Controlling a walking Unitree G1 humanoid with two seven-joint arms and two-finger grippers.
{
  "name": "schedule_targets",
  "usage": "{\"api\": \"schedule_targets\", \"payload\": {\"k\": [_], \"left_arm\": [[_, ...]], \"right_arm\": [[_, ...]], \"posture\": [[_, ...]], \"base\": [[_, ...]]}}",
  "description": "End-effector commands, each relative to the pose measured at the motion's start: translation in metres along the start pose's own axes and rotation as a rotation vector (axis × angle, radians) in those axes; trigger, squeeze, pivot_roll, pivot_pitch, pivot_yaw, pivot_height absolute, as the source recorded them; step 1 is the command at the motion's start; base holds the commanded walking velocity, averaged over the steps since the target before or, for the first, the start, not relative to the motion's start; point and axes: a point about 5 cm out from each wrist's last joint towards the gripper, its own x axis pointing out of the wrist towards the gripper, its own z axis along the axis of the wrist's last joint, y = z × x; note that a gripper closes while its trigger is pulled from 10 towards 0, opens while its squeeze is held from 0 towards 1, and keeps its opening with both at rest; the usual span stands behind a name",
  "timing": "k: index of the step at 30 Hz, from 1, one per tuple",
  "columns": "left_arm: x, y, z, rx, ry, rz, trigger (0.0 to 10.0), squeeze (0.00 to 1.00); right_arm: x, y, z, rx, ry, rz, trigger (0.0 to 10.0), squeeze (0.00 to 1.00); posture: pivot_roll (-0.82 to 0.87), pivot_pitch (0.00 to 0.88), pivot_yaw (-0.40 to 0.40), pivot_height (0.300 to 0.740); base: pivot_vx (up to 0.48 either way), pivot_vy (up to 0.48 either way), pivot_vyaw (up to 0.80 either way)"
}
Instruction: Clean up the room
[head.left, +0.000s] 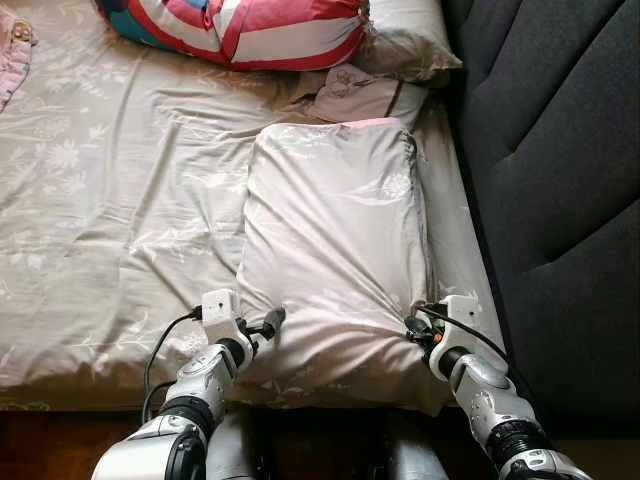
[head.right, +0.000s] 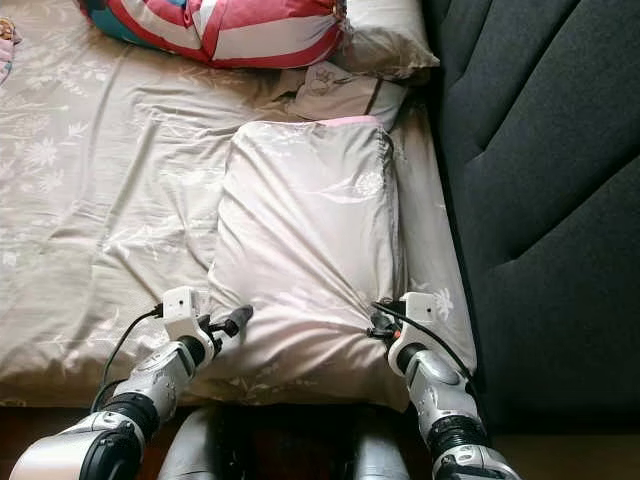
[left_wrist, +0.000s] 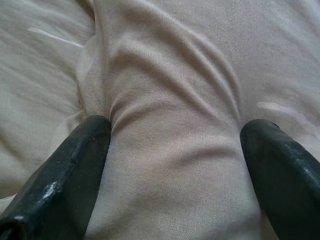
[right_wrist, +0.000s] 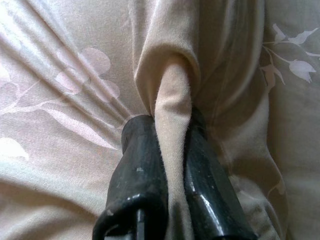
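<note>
Beige cloth with pale flowers covers the bed (head.left: 110, 200), and a big pillow (head.left: 335, 250) in the same cloth lies on it, close to the robot. The pillow is long and puffy. Its far end has a thin pink edge. Its near end hangs a little over the edge of the bed.

The left gripper (head.left: 262, 328) is at the near left corner of the pillow. Its two black fingers (left_wrist: 65, 185) are spread wide apart, with a thick hump of pillow cloth sitting between them. The fingers touch the cloth on both sides, but they are not squeezing it tight.

The right gripper (head.left: 412, 322) is at the near right corner of the pillow. Its two fingers (right_wrist: 137, 170) are pressed close together, and a thin fold of the pillow cloth is pinched between them. The cloth pulls into wrinkles that run toward that spot.

A dark grey padded headboard (head.left: 560, 180) stands along the right side of the bed, just beside the pillow.

Past the far end of the pillow lies a smaller flat pillow (head.left: 360, 97) with a dark stripe. Behind it is another beige pillow (head.left: 405, 40), near the headboard. Next to that one, at the far side of the bed, sits a fat cushion (head.left: 240, 28) with red, white and blue stripes. A bit of pink cloth (head.left: 12, 55) shows at the far left edge of the bed.

Dark brown floor (head.left: 50, 445) shows below the near edge of the bed.
</note>
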Motion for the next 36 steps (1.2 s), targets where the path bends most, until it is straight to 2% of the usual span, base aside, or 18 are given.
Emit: {"api": "schedule_targets", "payload": {"k": [1,9,25,36], "left_arm": [[-0.007,0.002,-0.035,-0.011,0.139,0.027,0.0,0.0],[-0.007,0.001,-0.035,-0.023,0.144,0.004,0.0,0.0],[-0.009,0.0,-0.04,-0.121,0.123,0.007,0.0,0.0],[-0.008,-0.003,-0.038,-0.147,0.11,-0.023,0.0,0.0]], "right_arm": [[-0.016,-0.009,-0.062,0.067,0.242,-0.044,0.0,0.0],[-0.016,-0.009,-0.062,0.07,0.245,-0.047,0.0,0.0],[-0.015,0.0,-0.069,0.064,0.262,-0.023,0.0,0.0],[-0.012,0.004,-0.067,0.069,0.253,-0.022,0.0,0.0]], "posture": [[-0.21,0.315,-0.112,0.637],[-0.21,0.313,-0.109,0.637],[-0.18,0.307,-0.101,0.637],[-0.17,0.29,-0.091,0.637]], "base": [[0.0,0.0,0.0],[0.0,0.0,0.0],[0.0,0.0,0.0],[0.0,0.0,0.0]]}}
